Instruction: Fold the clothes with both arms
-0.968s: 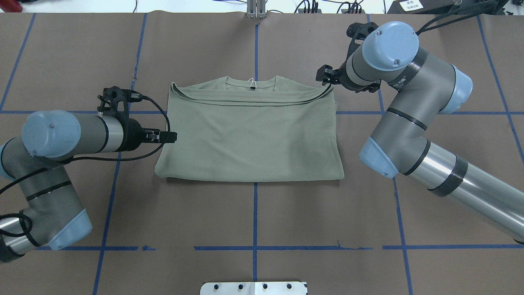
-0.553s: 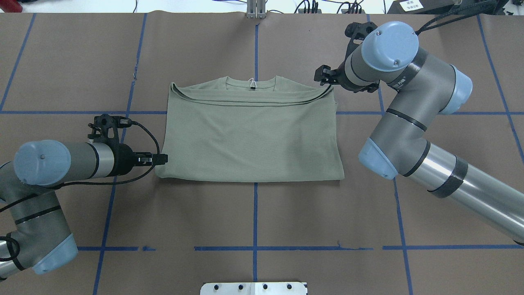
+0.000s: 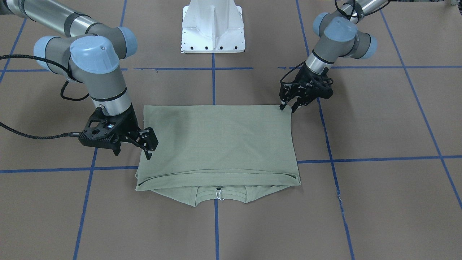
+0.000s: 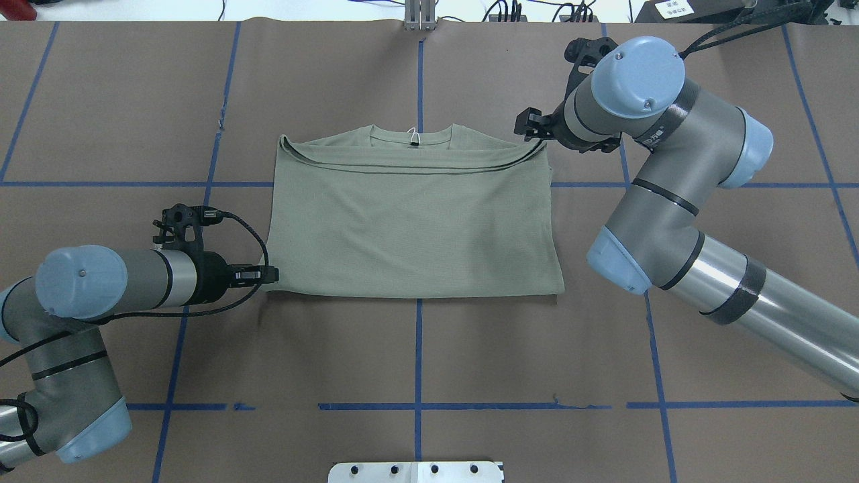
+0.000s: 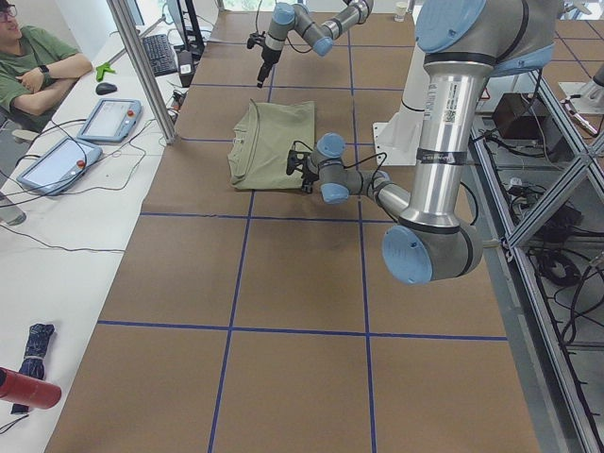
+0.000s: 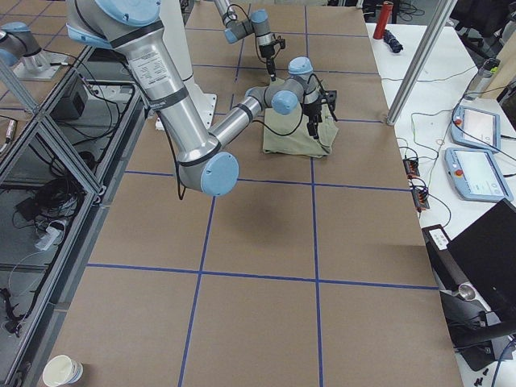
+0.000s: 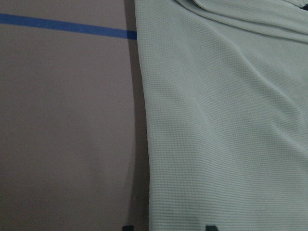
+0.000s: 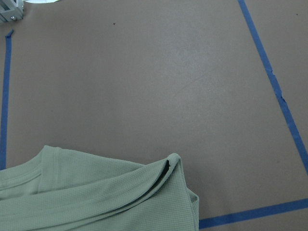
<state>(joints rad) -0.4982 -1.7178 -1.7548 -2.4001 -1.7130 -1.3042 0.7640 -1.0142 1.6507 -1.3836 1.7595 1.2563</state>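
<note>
From the front, the green shirt (image 3: 220,141) lies flat and folded in the middle of the table (image 3: 379,202). Its neck points to the table edge far from the robot. A white string tag (image 3: 218,193) sits at the neck. The left hand (image 3: 287,107) is low at the shirt corner close to the robot's edge, and its fingers are apart. The right hand (image 3: 151,143) hangs over the shirt's other side, and its fingers are apart too.

From above, the left hand touches the shirt's near left corner. The right hand is just beside the shirt's far right corner.

From the table's left end, the near arm reaches low to the shirt. A person (image 5: 36,58) sits past the table's far edge.

From the table's right end, the near arm's hand is over the shirt. It is too small there to tell more.

The left wrist camera shows the shirt's side edge running between two black fingertips (image 7: 209,227), with a blue tape line (image 7: 67,25) on the table.

The right wrist camera looks down on a shirt corner with its folded layers, and no fingers show
</note>
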